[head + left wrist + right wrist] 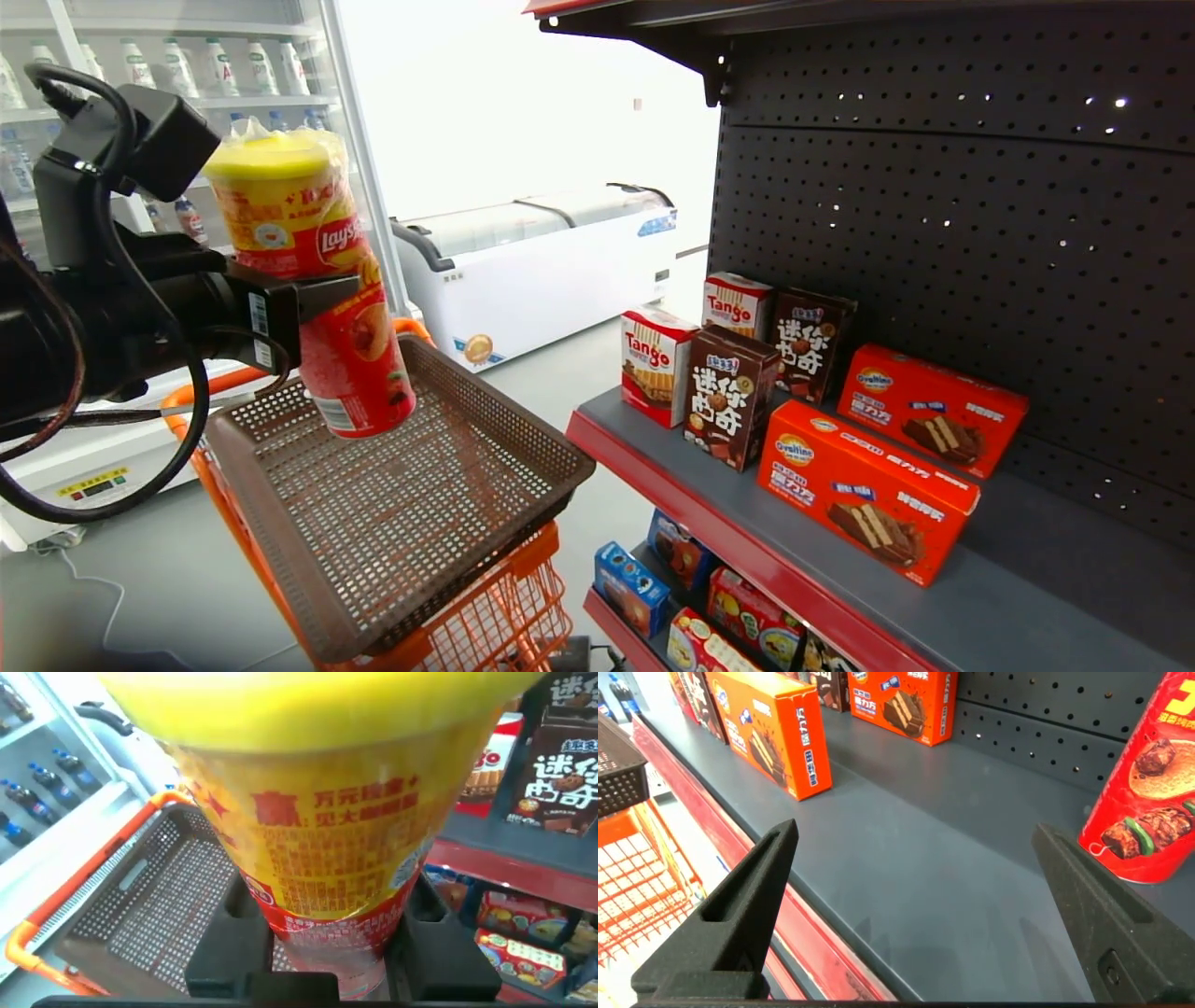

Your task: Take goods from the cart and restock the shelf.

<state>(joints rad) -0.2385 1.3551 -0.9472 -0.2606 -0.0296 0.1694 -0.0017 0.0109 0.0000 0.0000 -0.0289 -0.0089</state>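
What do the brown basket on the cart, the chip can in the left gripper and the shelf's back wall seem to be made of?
Brown basket: likely moulded plastic, matte, with a fine even mesh.
Chip can: probably printed cardboard with a yellow plastic lid, under clear glossy film that wrinkles on top.
Back wall: seemingly dark painted metal, punched with regular holes.
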